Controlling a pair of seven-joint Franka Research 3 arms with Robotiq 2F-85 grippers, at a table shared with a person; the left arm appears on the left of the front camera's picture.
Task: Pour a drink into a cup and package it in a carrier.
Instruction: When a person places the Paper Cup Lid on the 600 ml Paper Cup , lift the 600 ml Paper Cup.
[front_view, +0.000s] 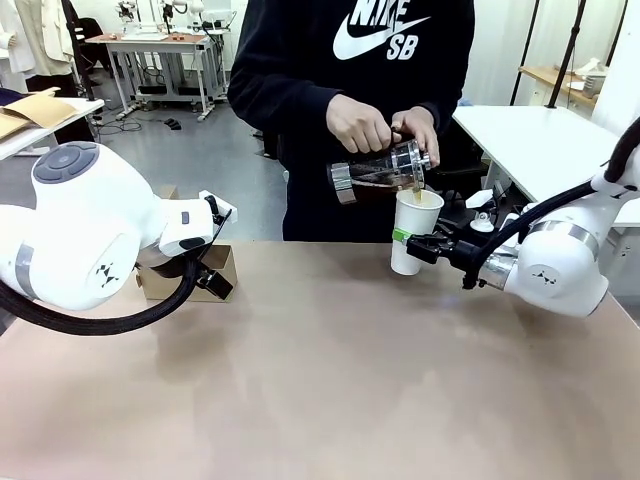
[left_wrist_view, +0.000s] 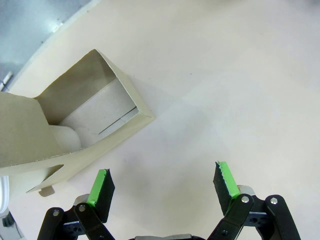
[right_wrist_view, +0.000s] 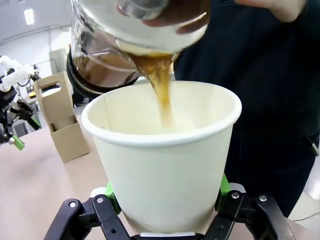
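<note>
A person's hands tip a glass press jug (front_view: 385, 165) over the white paper cup (front_view: 410, 228), which is held lidless above the table at the far middle right. The brown drink (right_wrist_view: 162, 97) streams from the jug (right_wrist_view: 135, 45) into the cup (right_wrist_view: 165, 160). My right gripper (front_view: 425, 243) is shut on the cup's lower half, green pads on both sides (right_wrist_view: 165, 200). The brown cardboard carrier (front_view: 222, 265) stands at the far left, partly hidden behind my left arm. My left gripper (left_wrist_view: 162, 184) hangs open just beside the carrier (left_wrist_view: 75, 125), nothing between its fingers.
The tan table (front_view: 320, 380) stretches bare across the front and middle. A white side table (front_view: 530, 140) stands behind my right arm, with small black and white items (front_view: 482, 212) near its edge. The person stands close at the far edge.
</note>
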